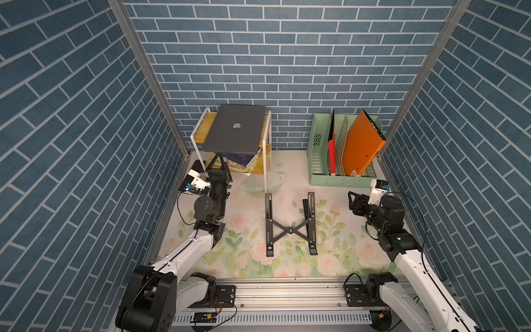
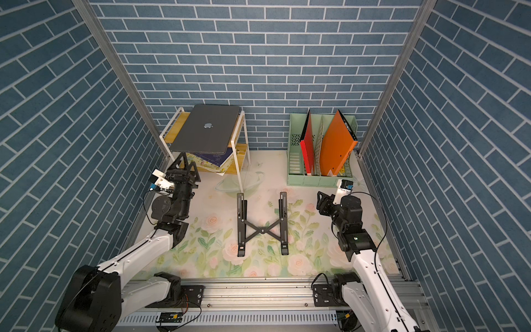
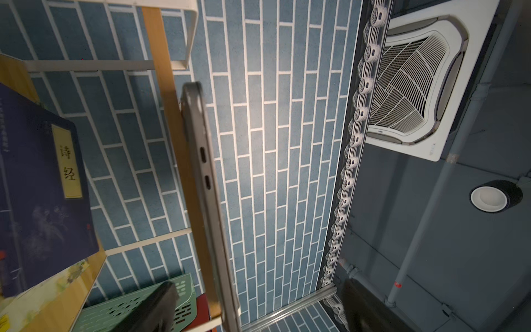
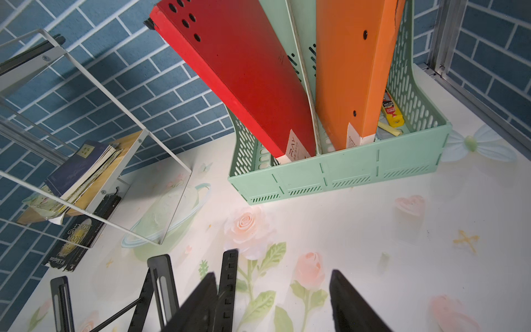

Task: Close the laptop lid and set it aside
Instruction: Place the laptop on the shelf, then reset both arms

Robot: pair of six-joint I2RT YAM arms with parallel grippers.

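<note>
Laptop lies shut on the top board of the white-framed shelf rack at the back left of the table, its front part overhanging the rack. The laptop lid is down flat, grey outside facing up with the apple logo in the middle. Books lie on the rack's lower board. The left gripper sits just below the laptop's overhanging front edge; in the left wrist view its fingers are spread wide, the laptop's thin side edge (two ports showing) runs between them, and neither finger visibly presses on it. The right gripper hangs over the floral table cover on the right, near the green file organiser, its fingers apart with nothing between them. An orange folder and a red folder stand in that organiser. The black X-shaped stand lies bare at mid-table, between the two arms.
</note>
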